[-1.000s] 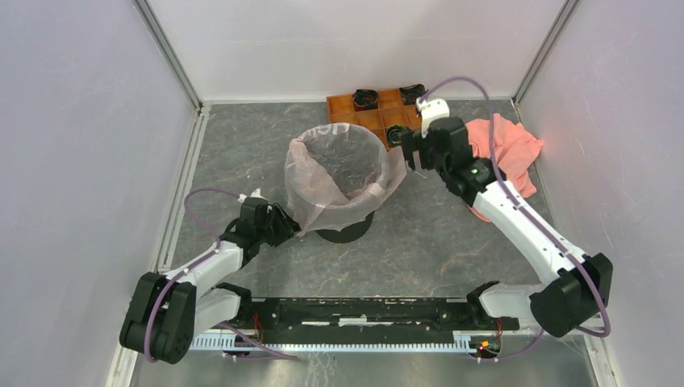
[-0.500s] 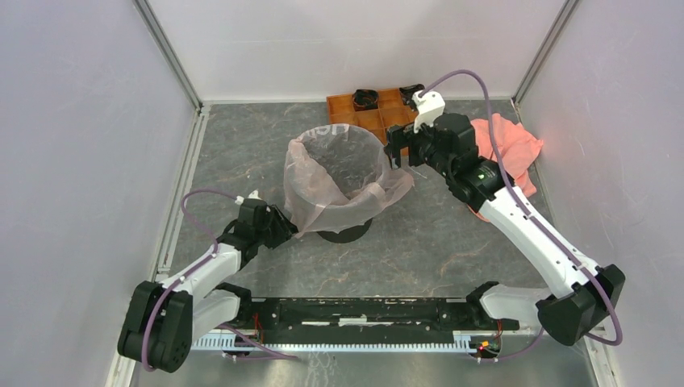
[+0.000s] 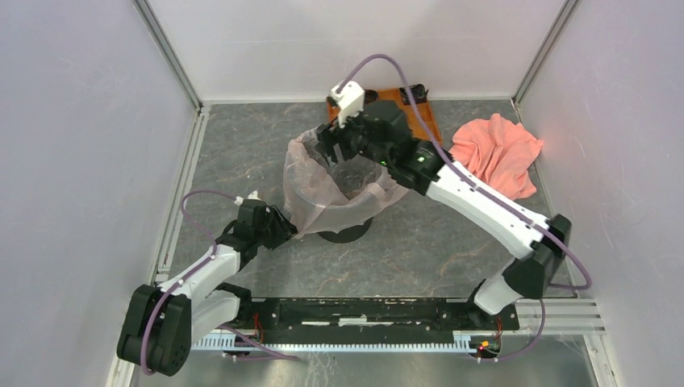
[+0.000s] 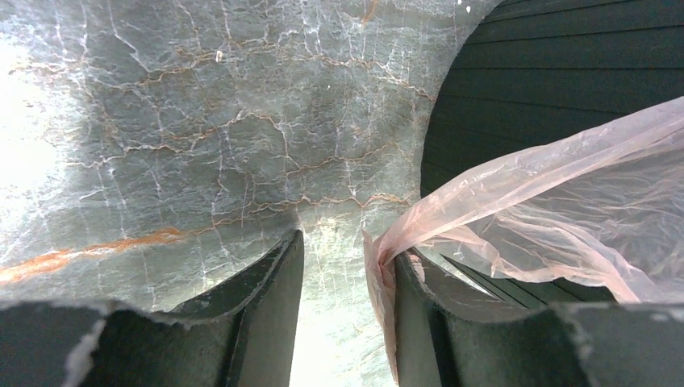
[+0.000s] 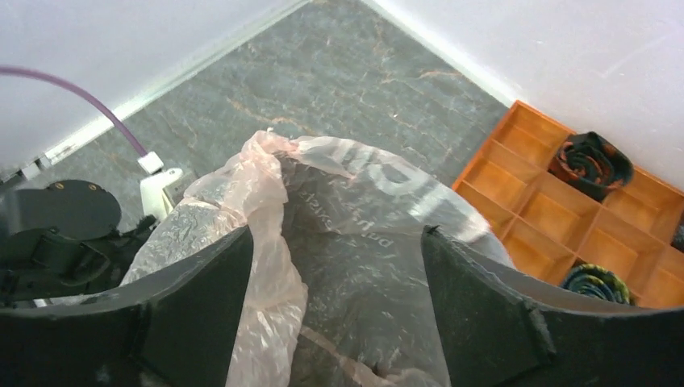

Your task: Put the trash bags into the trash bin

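Right gripper (image 5: 337,235) hangs wide open over the mouth of the bag (image 5: 266,181), holding nothing; its fingers (image 5: 202,314) frame the pink film from above. Out from there, the bag sits in the bin (image 3: 343,234), its hem folded out over the rim and hanging down the near side. My left gripper (image 4: 343,251) is low at that hem, just beside the bin wall. Its jaws stand apart with table (image 4: 161,121) showing through the gap, and the film only lies against the inner face of one finger, so I read it as open, not clamped.

What worries me is this. If I push the right arm down into the bag, the film could drag inward and pull the hem off the rim, since nothing pins it on the left. A sideways nudge on the rim could also tip the light bin.

Only the left wrist view shows that gap between the fingers; from above the left gripper looks as if it holds the hem. Only the top view shows the cloth (image 3: 496,149). The right wrist view alone shows the tray (image 5: 516,181) compartments, which the arm mostly hides from above.
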Controlling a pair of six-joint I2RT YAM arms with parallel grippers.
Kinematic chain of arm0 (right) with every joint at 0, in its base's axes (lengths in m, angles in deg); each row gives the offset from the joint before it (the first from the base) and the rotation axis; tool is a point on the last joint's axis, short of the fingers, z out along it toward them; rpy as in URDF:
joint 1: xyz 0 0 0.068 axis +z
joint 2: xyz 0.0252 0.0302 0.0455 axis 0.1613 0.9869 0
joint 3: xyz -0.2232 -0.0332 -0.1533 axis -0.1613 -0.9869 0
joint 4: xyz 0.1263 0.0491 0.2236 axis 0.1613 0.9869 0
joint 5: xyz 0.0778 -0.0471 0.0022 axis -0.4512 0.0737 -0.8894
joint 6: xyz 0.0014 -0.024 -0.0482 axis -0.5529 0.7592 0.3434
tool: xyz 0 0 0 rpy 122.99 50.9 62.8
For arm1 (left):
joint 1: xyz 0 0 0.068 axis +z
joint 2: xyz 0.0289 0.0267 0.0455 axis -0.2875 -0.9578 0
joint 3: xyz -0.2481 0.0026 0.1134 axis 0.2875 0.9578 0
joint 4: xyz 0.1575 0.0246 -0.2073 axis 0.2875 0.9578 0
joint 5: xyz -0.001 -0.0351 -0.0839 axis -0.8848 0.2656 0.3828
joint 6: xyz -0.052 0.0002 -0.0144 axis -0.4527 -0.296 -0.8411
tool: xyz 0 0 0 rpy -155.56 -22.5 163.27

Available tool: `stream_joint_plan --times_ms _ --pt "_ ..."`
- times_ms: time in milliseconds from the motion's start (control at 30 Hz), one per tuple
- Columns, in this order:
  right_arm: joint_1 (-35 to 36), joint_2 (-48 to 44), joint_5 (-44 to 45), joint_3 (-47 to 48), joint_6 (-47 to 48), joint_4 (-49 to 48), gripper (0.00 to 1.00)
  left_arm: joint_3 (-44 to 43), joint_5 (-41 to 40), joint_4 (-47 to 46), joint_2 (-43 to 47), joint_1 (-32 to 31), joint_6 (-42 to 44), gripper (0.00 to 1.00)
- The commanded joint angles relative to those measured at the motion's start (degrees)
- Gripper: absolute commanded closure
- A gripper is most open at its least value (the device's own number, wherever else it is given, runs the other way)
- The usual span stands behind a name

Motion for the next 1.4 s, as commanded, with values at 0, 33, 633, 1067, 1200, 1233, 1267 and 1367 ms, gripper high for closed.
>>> stream_joint_plan --times_ms 0,33,633,1067,1200,1233,1267,1367 --pt "3.19 6.21 0.22 3.34 2.85 2.77 0.23 -1.47 -1.06 0.74 1.10 0.01 2.09 0.51" --pt "3.90 7.17 0.39 3.08 3.02 2.86 0.26 -1.47 -1.11 0.78 0.98 0.05 2.13 0.51" --pt "5.57 13.76 4.45 1.02 2.16 4.58 0.45 -1.91 -1.48 0.79 0.22 0.06 3.32 0.50" --pt "5.05 2.36 14.71 -4.90 6.18 5.75 0.08 -2.25 -1.58 0.39 -1.26 0.06 4.29 0.50" --pt "5.09 4.85 15.65 -5.36 6.37 7.56 0.27 -1.94 -1.85 1.40 0.73 0.06 4.29 0.49" --pt "5.11 6.26 14.84 -4.81 6.34 8.38 0.30 -1.77 -1.83 1.52 1.33 0.06 4.17 0.49" --pt "5.18 7.41 14.02 -4.10 6.32 9.30 0.33 -1.62 -1.89 1.60 1.60 0.06 4.09 0.49" --pt "5.31 12.18 11.43 -1.46 6.09 11.95 0.44 -1.60 -1.83 1.83 2.07 0.06 3.90 0.49"
